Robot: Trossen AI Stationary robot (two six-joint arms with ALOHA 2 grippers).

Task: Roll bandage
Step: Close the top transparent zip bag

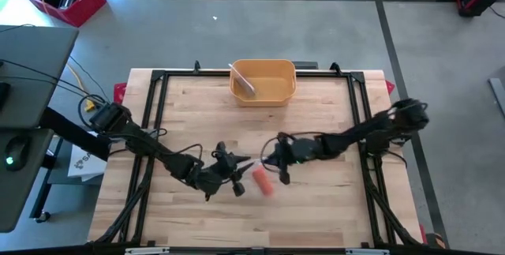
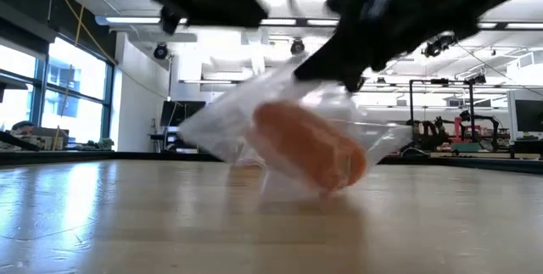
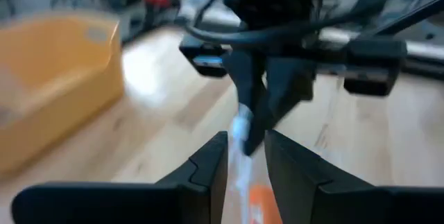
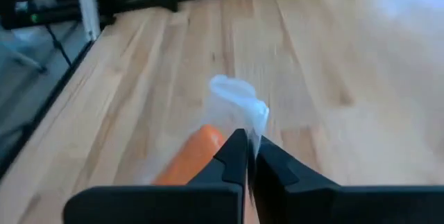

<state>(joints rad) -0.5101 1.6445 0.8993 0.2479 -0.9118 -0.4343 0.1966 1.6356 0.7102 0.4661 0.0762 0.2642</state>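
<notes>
An orange bandage roll point(image 1: 263, 181) sits inside a clear plastic bag point(image 2: 254, 121) at the middle of the table. In the low view the roll point(image 2: 310, 147) lies tilted in the bag, low over the wood. My left gripper point(image 1: 241, 171) reaches in from the table's left and is part open at the bag. My right gripper point(image 1: 274, 166) reaches in from the right and is shut on the bag. The two grippers stand close together, facing each other over the roll. My left gripper has the clear plastic point(image 3: 243, 165) between its two parted fingers, just above the orange roll point(image 3: 262, 203). The fingers come slanting down from the table's left. One layer or several, I cannot tell. My right gripper pinches an edge of the clear bag point(image 4: 243, 116) between its two shut fingers, with a crumpled bit of plastic sticking out past the tips. The fingers come slanting down from the table's right. The roll point(image 4: 191, 156) hangs in the bag below and beside the fingers.
A yellow bin point(image 1: 263, 81) with a white object in it stands at the far middle of the table; it also shows in the left wrist view point(image 3: 48, 78). Black frame rails point(image 1: 150, 129) run along the table's sides. Bare wood lies toward the near edge.
</notes>
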